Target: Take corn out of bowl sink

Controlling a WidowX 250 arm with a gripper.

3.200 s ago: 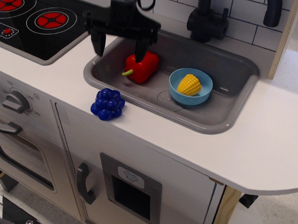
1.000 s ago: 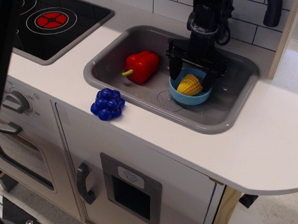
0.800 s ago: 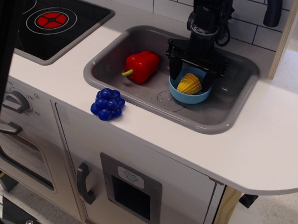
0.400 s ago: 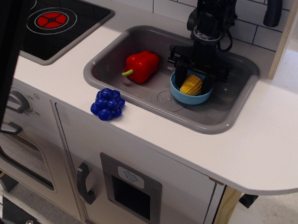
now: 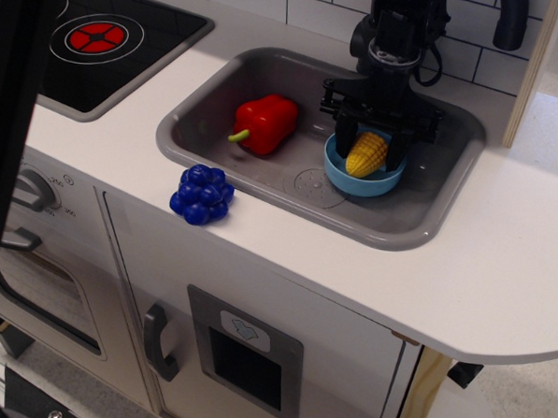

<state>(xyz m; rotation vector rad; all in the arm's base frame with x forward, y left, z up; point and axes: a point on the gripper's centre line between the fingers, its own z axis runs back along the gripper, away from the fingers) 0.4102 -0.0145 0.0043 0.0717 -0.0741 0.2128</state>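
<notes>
End effector (image 5: 369,150) is down inside the sink (image 5: 262,175), over the light blue bowl (image 5: 360,180). Black fingers (image 5: 343,136) are narrowed onto the yellow corn (image 5: 366,154), one on each side of the cob, contact on both flanks: it has hold of the corn. Cob is tilted, fat end up, tapered end pointing down toward the bowl floor. Can't tell if the tip is touching the bowl or just clear of it.

Bowl sits on the sink floor in the right half of the basin, nearer the back wall, just right of the round drain mark (image 5: 310,184). Bowl rim visible at front and right; back part is hidden by the fingers.

Red toy pepper (image 5: 264,124) lies on its side in the left half of the sink, green stem toward the front-left, well apart from the bowl.

Blue toy grape cluster (image 5: 200,195) is on the white worktop (image 5: 463,265) at the front edge, just outside the sink's front-left corner.

Black stovetop (image 5: 101,40) with a red burner ring takes the worktop's back-left corner. Black faucet base is behind the arm at the back edge, mostly hidden.
</notes>
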